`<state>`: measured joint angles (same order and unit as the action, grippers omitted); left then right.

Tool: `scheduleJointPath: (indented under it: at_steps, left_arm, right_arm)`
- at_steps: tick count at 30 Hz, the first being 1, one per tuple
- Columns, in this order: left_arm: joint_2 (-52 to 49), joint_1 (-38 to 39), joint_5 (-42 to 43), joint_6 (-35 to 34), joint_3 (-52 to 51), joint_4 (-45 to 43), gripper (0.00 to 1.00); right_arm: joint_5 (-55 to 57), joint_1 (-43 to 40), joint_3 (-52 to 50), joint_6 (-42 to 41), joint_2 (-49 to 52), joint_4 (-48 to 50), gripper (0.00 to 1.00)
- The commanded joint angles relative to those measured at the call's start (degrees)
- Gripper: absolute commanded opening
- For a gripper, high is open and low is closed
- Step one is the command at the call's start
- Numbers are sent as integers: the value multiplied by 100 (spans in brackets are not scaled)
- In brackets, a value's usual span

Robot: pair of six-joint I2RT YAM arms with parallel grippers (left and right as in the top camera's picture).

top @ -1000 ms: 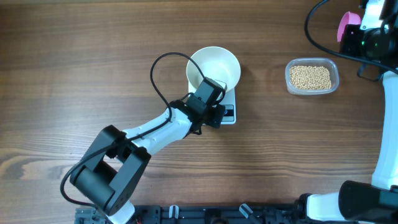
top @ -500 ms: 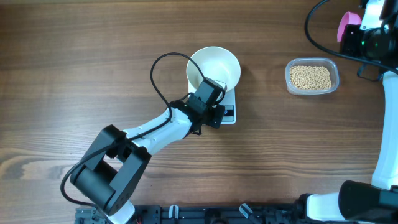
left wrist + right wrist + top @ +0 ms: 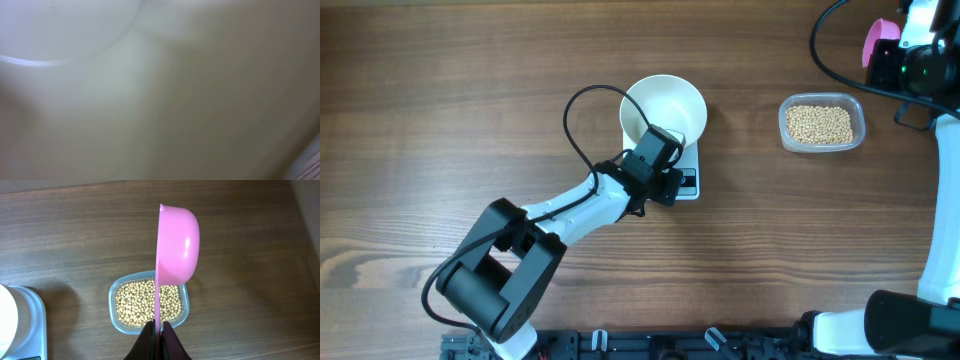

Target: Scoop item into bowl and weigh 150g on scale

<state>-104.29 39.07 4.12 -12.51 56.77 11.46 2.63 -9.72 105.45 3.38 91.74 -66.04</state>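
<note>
- Left pincer (image 3: 660,140): reaches in at the near rim of the bowl (image 3: 670,98), over the scale (image 3: 688,182). Taken as pressed together. Whether it nips the rim, cannot tell.
- Left wrist view: blurred pale surface fills it, no fingers made out.
- Bowl: white, round, sits on the scale, just right of centre on the tabletop (image 3: 470,90). No beans visible in the part that shows.
- Scale: display edge faces the robot, partly under the left pincer.
- Right pincer (image 3: 157,330): closed on the handle of the pink scoop (image 3: 177,245), held above the tabletop at the far right.
- Scoop: long axis runs straight out from the fingertips, cup at the far end. Turned on edge, rounded back to the right in the wrist view.
- Beans (image 3: 147,302): tan, all in the clear tub (image 3: 114,322), below the scoop handle in the wrist view, not touching it.
- Tub: long axis left to right in the overhead view, well right of the scale.
</note>
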Motion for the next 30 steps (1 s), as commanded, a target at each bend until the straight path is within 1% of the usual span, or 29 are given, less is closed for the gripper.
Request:
scheduleJointPath:
  at_steps: [1,30]
  left_arm:
    - [-116,20,-81,28,-44,-42,4]
    - [-118,20,-83,31,-44,120,4]
  right_arm:
    - [35,-44,-4,98,68,-2,4]
    - [35,-44,-4,109,68,79,4]
